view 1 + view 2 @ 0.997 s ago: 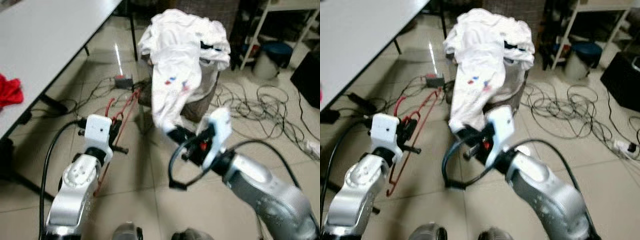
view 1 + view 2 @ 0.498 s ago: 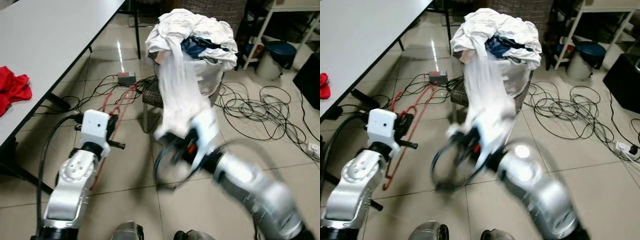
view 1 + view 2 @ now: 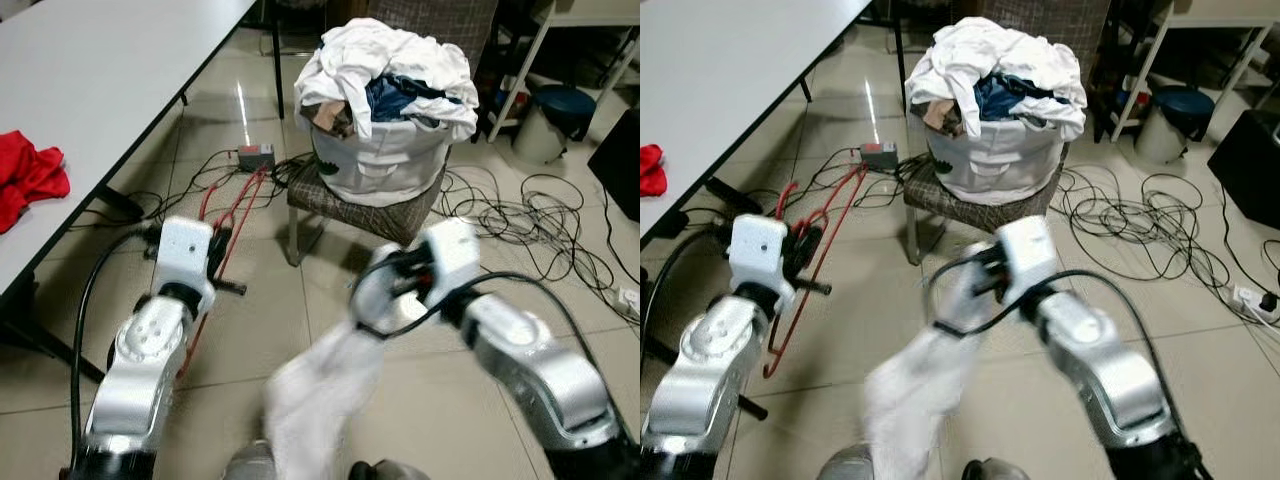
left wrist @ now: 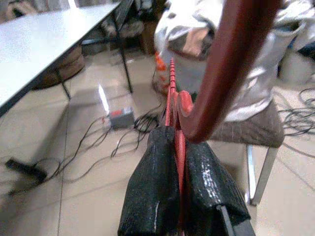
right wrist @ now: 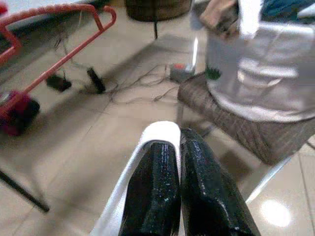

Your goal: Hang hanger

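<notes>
My left gripper (image 3: 222, 243) is low on the left, shut on a red wire hanger (image 3: 236, 205) that slants away over the floor. In the left wrist view the two black fingers (image 4: 152, 182) pinch the hanger (image 4: 175, 113) between them. My right gripper (image 3: 392, 278) hovers over the tiles in front of the chair, shut on a white garment (image 3: 320, 385), which hangs down blurred towards my feet. In the right wrist view the gripper (image 5: 178, 142) has a fold of the white cloth (image 5: 160, 130) over its tips.
A white laundry basket (image 3: 385, 160) heaped with clothes stands on a brown chair (image 3: 370, 205). A grey table (image 3: 100, 80) with a red cloth (image 3: 30, 180) runs along the left. Loose cables (image 3: 520, 225) and a power adapter (image 3: 254, 156) lie on the floor, with a bin (image 3: 548, 120) behind.
The right gripper pulled the white garment free of the basket and back towards me; it now dangles below the gripper. The left gripper kept hold of the hanger.
</notes>
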